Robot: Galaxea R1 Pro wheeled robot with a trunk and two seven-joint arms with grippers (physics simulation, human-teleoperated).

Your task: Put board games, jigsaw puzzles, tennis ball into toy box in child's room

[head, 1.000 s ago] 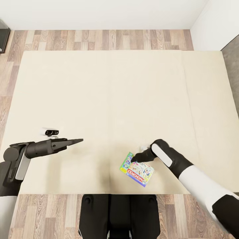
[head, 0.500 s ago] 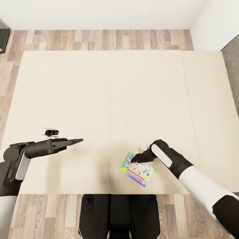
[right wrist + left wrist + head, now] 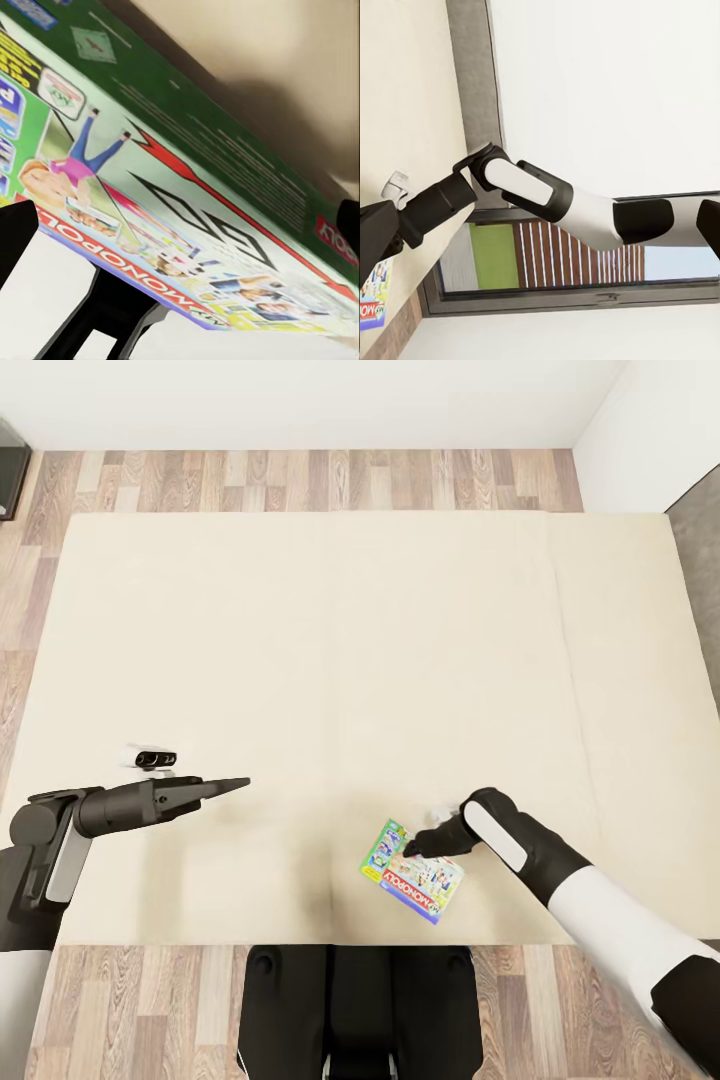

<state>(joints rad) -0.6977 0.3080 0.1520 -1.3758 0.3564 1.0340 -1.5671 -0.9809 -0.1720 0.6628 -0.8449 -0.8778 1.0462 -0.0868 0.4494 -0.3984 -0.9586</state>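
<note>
On the bed (image 3: 300, 640), near its front edge, lies the Monopoly board game (image 3: 412, 872), flat and tilted. I bring the right hand (image 3: 412, 848) low over the box's far edge, approx. for a side grip; fingers look apart, with the box between them in the wrist view. Left hand (image 3: 235, 786) hovers aside w/ fingers wide apart, kept free.

Green, multicoloured board game (image 3: 412, 871)
</note>
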